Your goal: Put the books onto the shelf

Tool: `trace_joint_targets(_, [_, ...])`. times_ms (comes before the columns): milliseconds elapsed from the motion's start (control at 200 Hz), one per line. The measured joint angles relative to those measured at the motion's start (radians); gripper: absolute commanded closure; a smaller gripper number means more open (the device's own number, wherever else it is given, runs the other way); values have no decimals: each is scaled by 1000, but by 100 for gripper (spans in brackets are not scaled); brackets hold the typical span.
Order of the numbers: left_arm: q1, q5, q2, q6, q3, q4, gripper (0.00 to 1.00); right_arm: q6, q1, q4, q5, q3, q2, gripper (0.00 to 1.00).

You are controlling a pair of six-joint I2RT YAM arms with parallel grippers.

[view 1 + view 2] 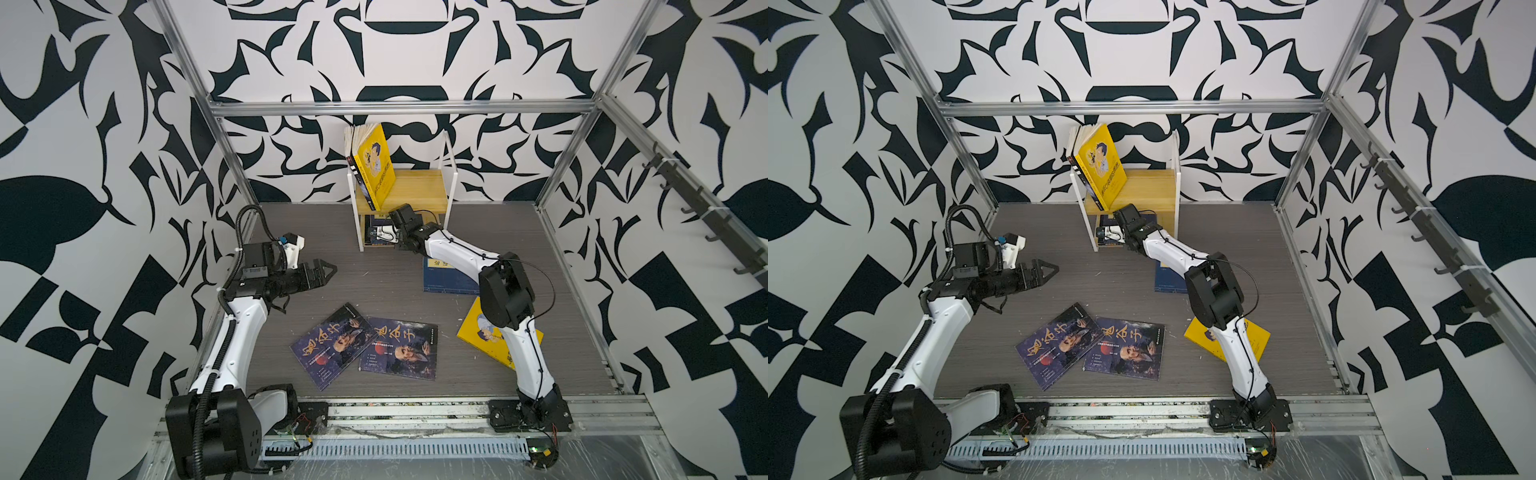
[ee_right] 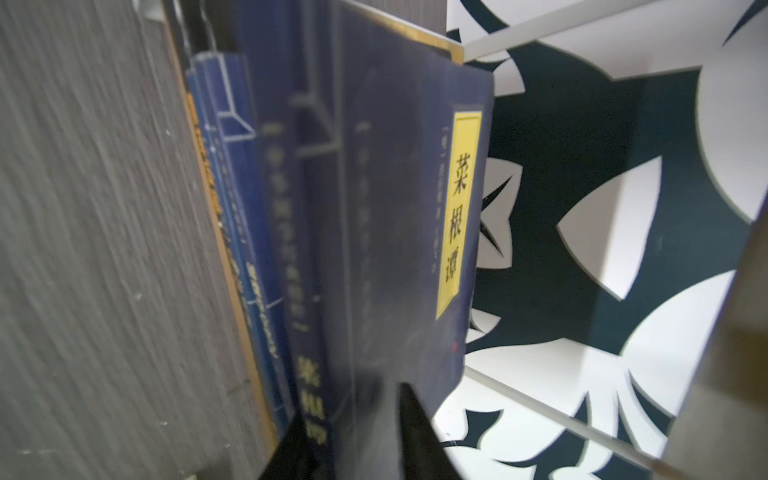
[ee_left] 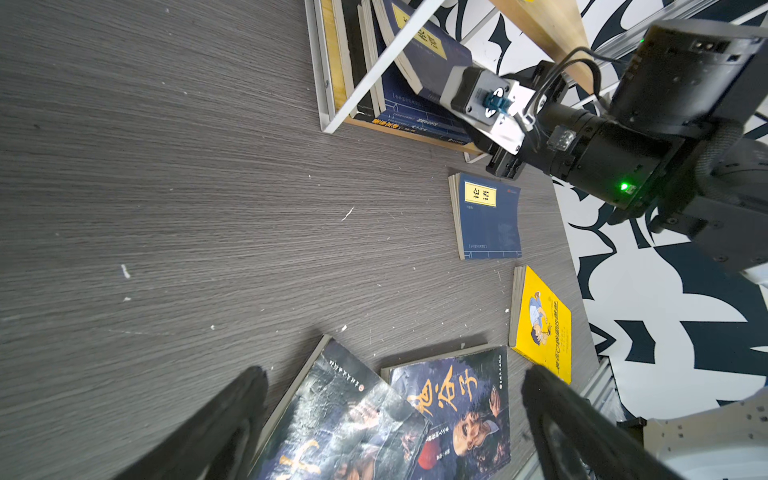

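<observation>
The right gripper (image 2: pixel 353 407) reaches into the lower tier of the shelf (image 1: pixel 419 189), one finger on each side of a navy book (image 2: pixel 395 208) that stands against other navy books (image 3: pixel 415 116). Whether the fingers press it I cannot tell. The left gripper (image 1: pixel 322 272) hangs wide open and empty, in front of the shelf and to its left. On the shelf's upper board a yellow book (image 1: pixel 374 166) leans left against a dark-spined book (image 1: pixel 352 164). On the table (image 1: pixel 374 282), just in front of the shelf, lies another navy volume (image 1: pixel 446 278). Farther from the shelf lie a second yellow book (image 1: pixel 478 328), partly under the right arm, and two dark blue portrait books (image 1: pixel 332 345), touching.
</observation>
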Motion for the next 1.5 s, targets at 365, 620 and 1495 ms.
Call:
trace_joint_targets(365, [-3,0,0,8,0,0,0,18,0,-133,-108,-26,-62,42])
trace_joint_targets(620, [-6,-3,0,12,0,0,0,56,-26,-161,-169,-77,-182,41])
trace_joint_targets(1495, [-5,-11,7,23,4,-15,0,163,-77,-139,-243,-18,-36,59])
